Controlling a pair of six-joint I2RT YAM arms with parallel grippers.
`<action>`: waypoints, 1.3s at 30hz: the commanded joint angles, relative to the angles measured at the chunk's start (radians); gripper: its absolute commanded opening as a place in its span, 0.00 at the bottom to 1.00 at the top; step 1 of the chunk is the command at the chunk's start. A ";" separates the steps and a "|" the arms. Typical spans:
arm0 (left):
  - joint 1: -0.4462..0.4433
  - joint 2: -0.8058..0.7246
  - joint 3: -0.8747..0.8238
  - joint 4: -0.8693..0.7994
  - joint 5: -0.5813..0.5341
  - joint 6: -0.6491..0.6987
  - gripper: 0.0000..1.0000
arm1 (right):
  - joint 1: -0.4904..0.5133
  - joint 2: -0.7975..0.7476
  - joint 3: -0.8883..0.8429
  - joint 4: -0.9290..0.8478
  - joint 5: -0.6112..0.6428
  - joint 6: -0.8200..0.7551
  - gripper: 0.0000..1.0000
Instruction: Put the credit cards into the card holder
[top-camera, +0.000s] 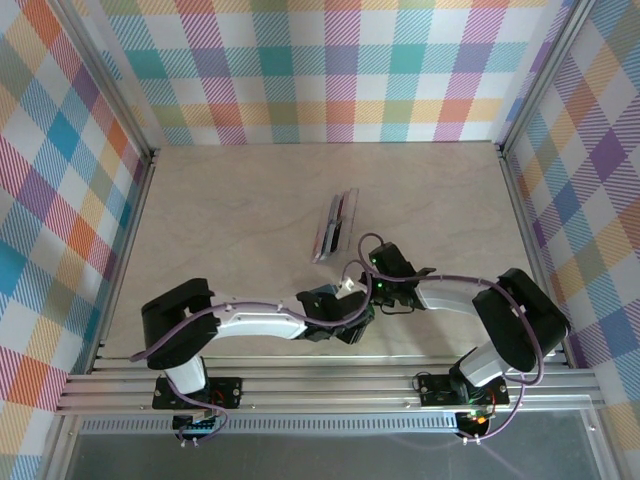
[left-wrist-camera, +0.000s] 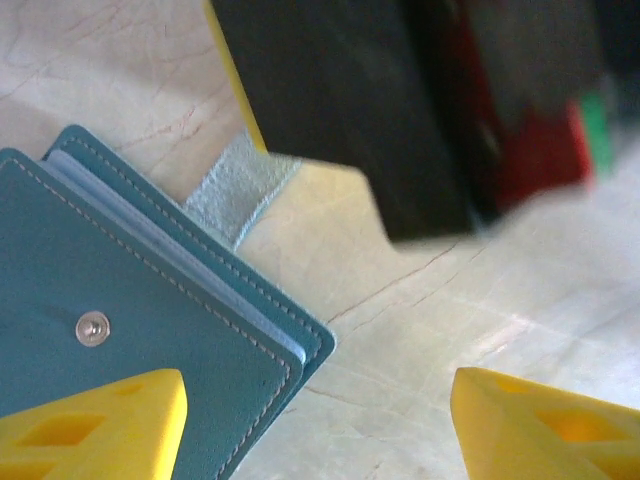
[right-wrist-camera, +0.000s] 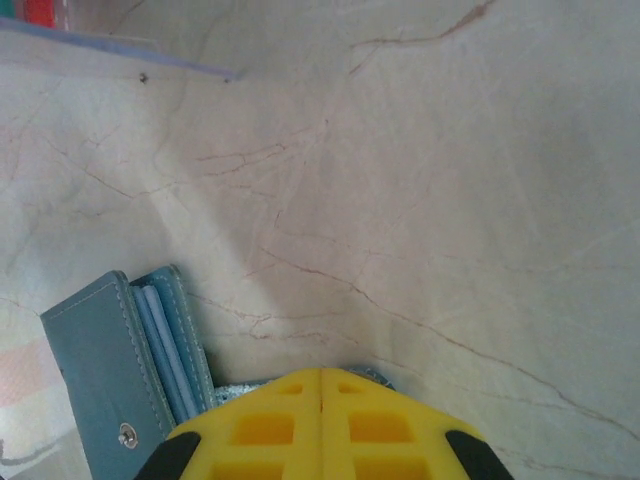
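Note:
The teal card holder (left-wrist-camera: 120, 300) lies flat on the table with its snap stud up and a pale blue card edge (left-wrist-camera: 190, 265) showing between its leaves. My left gripper (left-wrist-camera: 320, 388) is open; one yellow finger (left-wrist-camera: 95, 430) hangs over the holder's corner, the other over bare table. My right gripper (right-wrist-camera: 322, 372) is shut on the holder's silvery tab (left-wrist-camera: 235, 190), just beside the holder (right-wrist-camera: 95, 375). A stack of credit cards (top-camera: 335, 225) lies farther back on the table. Both grippers (top-camera: 348, 320) (top-camera: 385, 292) meet near the middle front.
The marble-patterned table (top-camera: 240, 210) is walled by checked panels with metal rails. The card stack's edge (right-wrist-camera: 110, 52) sits at the upper left of the right wrist view, well away from the fingers. The right gripper's dark body (left-wrist-camera: 340, 100) looms over the tab.

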 joint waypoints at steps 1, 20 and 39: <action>-0.031 0.040 0.041 -0.107 -0.197 -0.012 0.72 | -0.020 0.040 -0.038 -0.021 0.016 0.016 0.02; -0.056 0.114 0.096 -0.193 -0.433 -0.089 0.70 | -0.042 0.025 -0.053 -0.006 -0.018 0.000 0.01; -0.053 0.047 0.080 -0.346 -0.507 -0.243 0.29 | -0.044 0.013 -0.054 -0.022 -0.005 -0.012 0.01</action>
